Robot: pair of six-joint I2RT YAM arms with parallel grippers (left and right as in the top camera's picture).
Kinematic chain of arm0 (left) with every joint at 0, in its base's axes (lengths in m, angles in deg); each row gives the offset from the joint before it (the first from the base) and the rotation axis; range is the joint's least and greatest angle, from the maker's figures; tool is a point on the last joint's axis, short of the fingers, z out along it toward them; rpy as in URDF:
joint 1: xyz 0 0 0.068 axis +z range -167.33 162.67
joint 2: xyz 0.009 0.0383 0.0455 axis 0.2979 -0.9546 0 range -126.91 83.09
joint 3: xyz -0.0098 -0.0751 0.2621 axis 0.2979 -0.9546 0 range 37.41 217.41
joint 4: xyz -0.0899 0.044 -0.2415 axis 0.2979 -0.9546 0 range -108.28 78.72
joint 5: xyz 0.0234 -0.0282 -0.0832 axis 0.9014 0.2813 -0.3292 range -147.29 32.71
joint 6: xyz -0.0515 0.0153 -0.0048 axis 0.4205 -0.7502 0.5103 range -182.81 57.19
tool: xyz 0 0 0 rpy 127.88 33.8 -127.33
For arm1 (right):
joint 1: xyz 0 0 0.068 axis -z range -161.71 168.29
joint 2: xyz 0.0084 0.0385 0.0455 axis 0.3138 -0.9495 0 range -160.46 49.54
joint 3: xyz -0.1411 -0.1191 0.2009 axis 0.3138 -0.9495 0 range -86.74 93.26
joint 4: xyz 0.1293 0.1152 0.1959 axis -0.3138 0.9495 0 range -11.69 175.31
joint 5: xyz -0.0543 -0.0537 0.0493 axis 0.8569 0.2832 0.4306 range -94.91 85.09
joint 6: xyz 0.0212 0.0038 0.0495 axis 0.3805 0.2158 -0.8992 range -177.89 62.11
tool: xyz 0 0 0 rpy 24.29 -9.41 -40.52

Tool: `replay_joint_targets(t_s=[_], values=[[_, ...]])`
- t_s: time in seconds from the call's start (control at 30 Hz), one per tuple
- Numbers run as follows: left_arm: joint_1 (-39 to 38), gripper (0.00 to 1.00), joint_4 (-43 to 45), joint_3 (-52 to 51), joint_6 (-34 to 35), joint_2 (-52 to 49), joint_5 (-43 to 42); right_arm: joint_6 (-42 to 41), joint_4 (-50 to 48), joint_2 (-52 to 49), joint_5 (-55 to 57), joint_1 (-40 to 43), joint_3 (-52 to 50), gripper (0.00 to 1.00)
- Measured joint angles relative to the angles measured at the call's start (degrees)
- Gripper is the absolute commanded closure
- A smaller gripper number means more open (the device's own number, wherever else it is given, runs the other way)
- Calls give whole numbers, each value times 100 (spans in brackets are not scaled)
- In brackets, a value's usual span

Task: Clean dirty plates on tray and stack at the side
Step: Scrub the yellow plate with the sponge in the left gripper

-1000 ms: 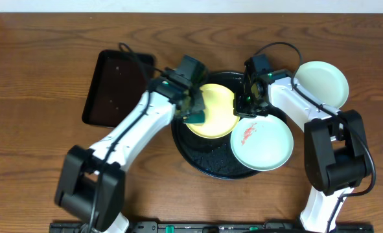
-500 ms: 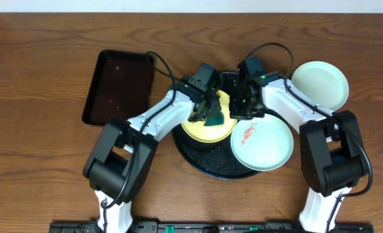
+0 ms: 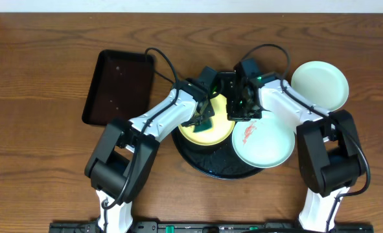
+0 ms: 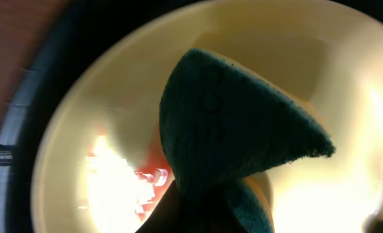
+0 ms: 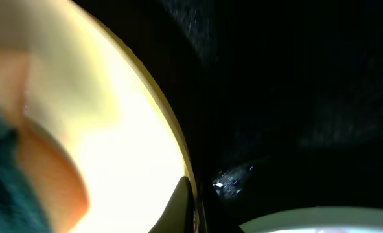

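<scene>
Currently | left jaws clenched on sponge (image 4: 230,129), pressed to yellow plate (image 3: 190,134) | right jaws pinch its rim | risk: hard wiping could tug plate loose, skidding across tray (image 3: 210,169).

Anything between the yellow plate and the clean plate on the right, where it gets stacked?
Yes. The smeared plate lies on the tray just right of the yellow plate, partly on that line. The clean plate sits beyond it, off the tray.
</scene>
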Motion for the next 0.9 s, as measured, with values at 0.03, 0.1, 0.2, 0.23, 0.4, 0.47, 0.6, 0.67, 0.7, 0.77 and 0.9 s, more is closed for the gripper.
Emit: replay_joint_targets(t_s=[0.03, 0.1, 0.2, 0.23, 0.4, 0.47, 0.6, 0.67, 0.7, 0.77, 0.9], values=[[26, 93, -144, 20, 22, 0, 105, 0, 0, 0, 0, -24, 0, 99], [118, 93, -343, 44, 68, 0, 221, 4, -2, 0, -11, -42, 0, 99], [278, 93, -540, 103, 83, 0, 251, 13, 0, 0, -55, -44, 0, 99], [323, 93, -590, 122, 81, 0, 256, 13, 2, 0, -72, -44, 0, 99], [435, 92, -649, 188, 15, 0, 361, 13, -2, 0, -136, -52, 0, 99], [439, 93, -656, 216, -15, 0, 431, 13, -2, 0, -144, -57, 0, 99], [439, 92, -619, 227, -44, 66, 590, 11, -2, 0, -153, -59, 0, 99], [452, 92, -592, 227, -46, 166, 713, 13, 2, 0, -142, -57, 0, 99], [474, 93, -584, 227, -46, 243, 815, 11, 4, 0, -114, -57, 0, 99], [553, 92, -590, 227, -46, 415, 957, 13, 22, 0, -79, -46, 0, 99], [658, 92, -507, 227, -15, 684, 826, 13, 11, 0, -28, -39, 0, 99]])
